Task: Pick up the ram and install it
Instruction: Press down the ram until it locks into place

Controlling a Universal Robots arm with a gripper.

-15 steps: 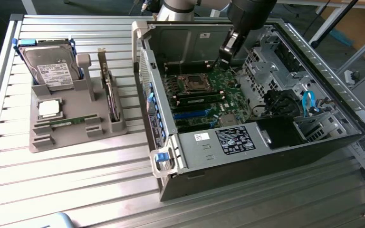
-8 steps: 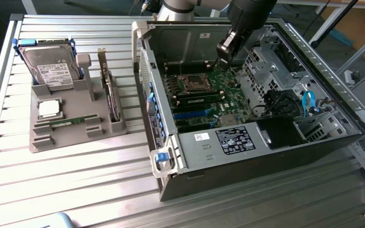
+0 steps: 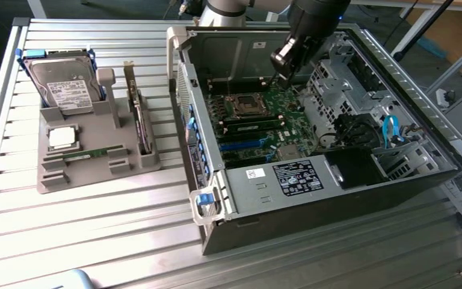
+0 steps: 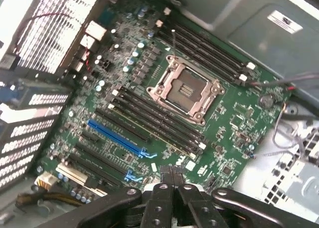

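Exterior view, gripper [image 3: 283,77]: hangs inside the open computer case [image 3: 311,180], above the green board near the processor socket [image 3: 242,106].
Exterior view, ram [image 3: 86,155]: thin green stick standing on its long edge in the grey holder [image 3: 94,174] on the table, well apart from the case.
Wrist view, gripper [image 4: 172,175]: fingers pressed together, nothing between them, over the long black slots [image 4: 149,120].
Handling, judged: light, stiff, fragile; best taken by its long edges, clear of the chips.
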